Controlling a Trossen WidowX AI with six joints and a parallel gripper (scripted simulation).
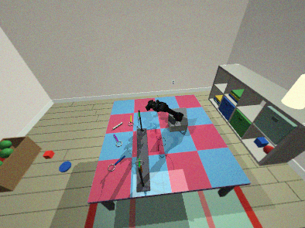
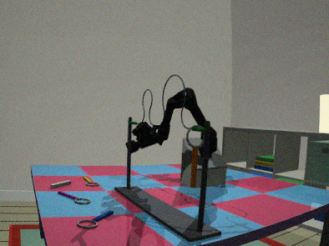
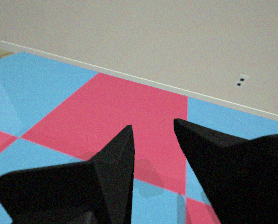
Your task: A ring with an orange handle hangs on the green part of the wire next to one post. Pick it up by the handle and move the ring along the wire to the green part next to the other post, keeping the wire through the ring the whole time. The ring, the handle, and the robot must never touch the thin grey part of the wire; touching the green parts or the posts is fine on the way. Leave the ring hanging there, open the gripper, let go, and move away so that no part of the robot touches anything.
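The ring [image 1: 139, 163] [image 2: 187, 137] hangs around the green wire part [image 2: 198, 128] beside the near post [image 2: 203, 191]. Its orange handle [image 2: 194, 168] points straight down. The thin grey wire [image 2: 175, 75] rises in loops to the other green part [image 2: 134, 123] at the far post [image 1: 141, 122] [image 2: 129, 166]. My gripper [image 1: 148, 107] [image 2: 131, 146] [image 3: 153, 127] is partly open, with nothing between its fingers. It is near the far post, away from the ring and handle; in the exterior view it overlaps that post, and whether they touch is unclear.
The dark base plate [image 1: 142, 146] [image 2: 163, 211] carries both posts. A blue-handled ring [image 1: 120, 161] [image 2: 104, 217], a purple-handled ring [image 1: 116, 137] [image 2: 68, 195], a yellow-handled ring [image 1: 131, 119] [image 2: 87, 179] and a white bar [image 1: 118, 126] [image 2: 61, 184] lie on the table's left side.
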